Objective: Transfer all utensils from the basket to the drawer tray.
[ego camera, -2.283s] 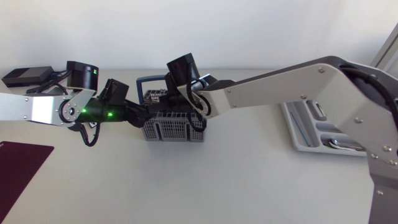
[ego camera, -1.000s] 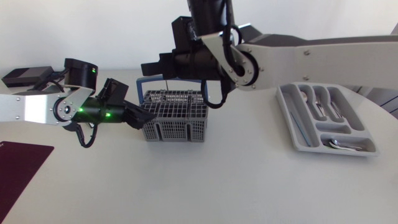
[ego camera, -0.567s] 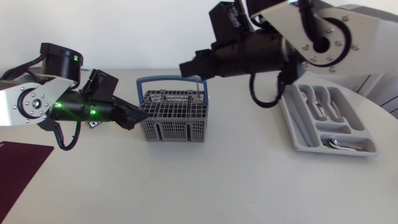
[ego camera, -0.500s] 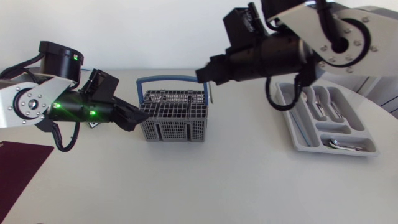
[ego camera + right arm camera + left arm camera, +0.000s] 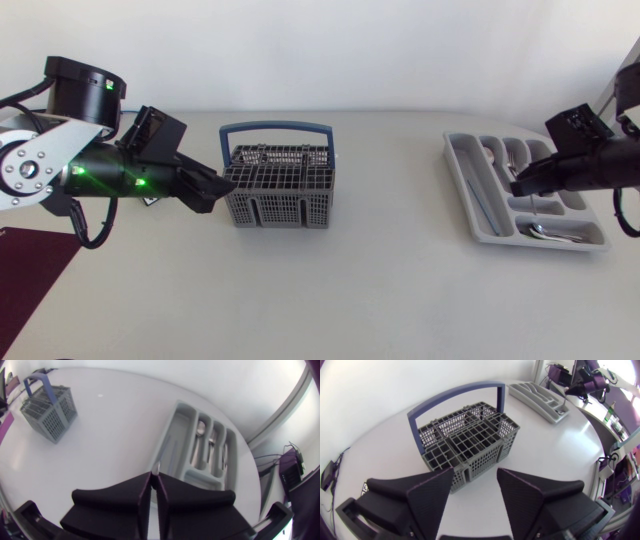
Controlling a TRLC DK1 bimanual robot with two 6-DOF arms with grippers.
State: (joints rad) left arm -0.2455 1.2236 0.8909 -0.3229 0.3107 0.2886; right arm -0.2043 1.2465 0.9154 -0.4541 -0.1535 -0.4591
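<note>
White table [image 5: 350, 290], right claw [image 5: 516, 188] moved from basket [image 5: 280, 190] to tray [image 5: 470, 200] gripping utensil [image 5: 156, 466], left claw [image 5: 218, 188] wide

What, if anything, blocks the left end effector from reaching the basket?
Likely nothing, so yes: the left end effector sits open beside the basket; the right end effector holds a utensil over the tray.

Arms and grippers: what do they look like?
Left arm: silver-grey link, black cylindrical joints, green lights on its black forearm, looped black cable. Right arm: silver-grey link, black joints and forearm. Left gripper and right gripper: matte black, two broad wedge-shaped fingers each.
</note>
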